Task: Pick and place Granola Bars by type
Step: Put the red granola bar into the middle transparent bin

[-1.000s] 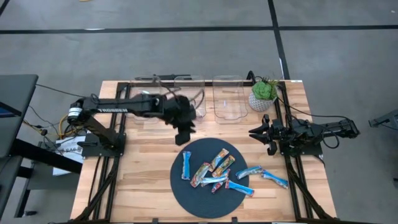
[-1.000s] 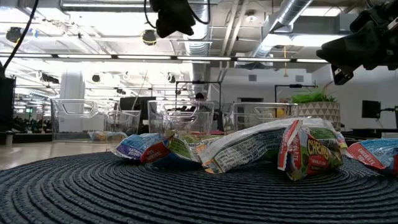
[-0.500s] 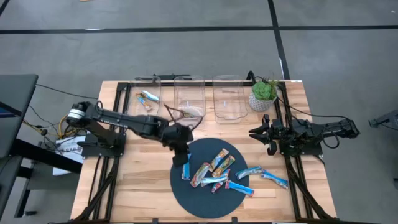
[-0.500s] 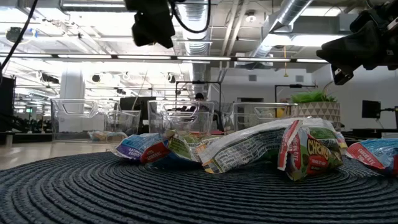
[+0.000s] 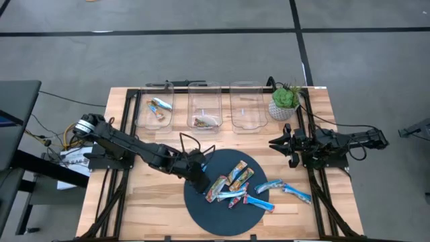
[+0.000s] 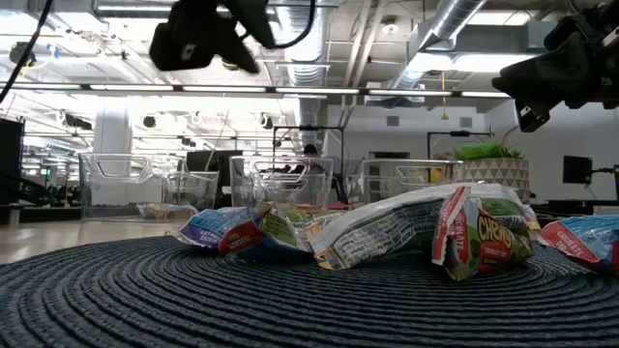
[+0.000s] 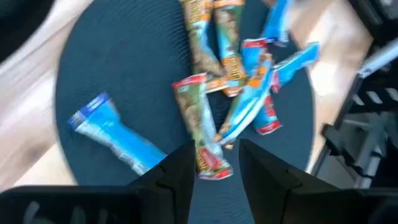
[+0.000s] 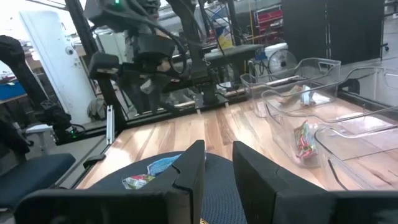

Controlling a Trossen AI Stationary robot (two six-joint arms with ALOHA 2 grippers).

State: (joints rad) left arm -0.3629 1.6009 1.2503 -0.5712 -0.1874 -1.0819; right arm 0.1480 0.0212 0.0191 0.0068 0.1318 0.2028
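Observation:
Several granola bars lie on a round dark mat (image 5: 216, 218): multicoloured ones (image 5: 218, 187) in the middle, blue ones (image 5: 269, 186) to the right. My left gripper (image 5: 199, 179) hovers open over the mat's left part. In the left wrist view its gripper (image 7: 214, 155) has one finger on either side of the near end of a green-and-red bar (image 7: 200, 121), with a blue bar (image 7: 115, 134) beside it. The low view shows the left gripper (image 6: 198, 39) well above the bars. My right gripper (image 5: 281, 144) waits, open, at the table's right edge.
Three clear bins stand in a row at the table's far side. The left bin (image 5: 156, 119) holds a blue bar (image 5: 160, 105), the middle bin (image 5: 205, 94) a multicoloured bar (image 5: 205, 122). A small potted plant (image 5: 284, 101) stands right of the right bin (image 5: 246, 111).
My left gripper has travelled from beside the middle bin toward the table's near edge and downward, ending over the left part of the mat. The arm has cleared the bins, which now show fully. The bars on the mat have kept their places.

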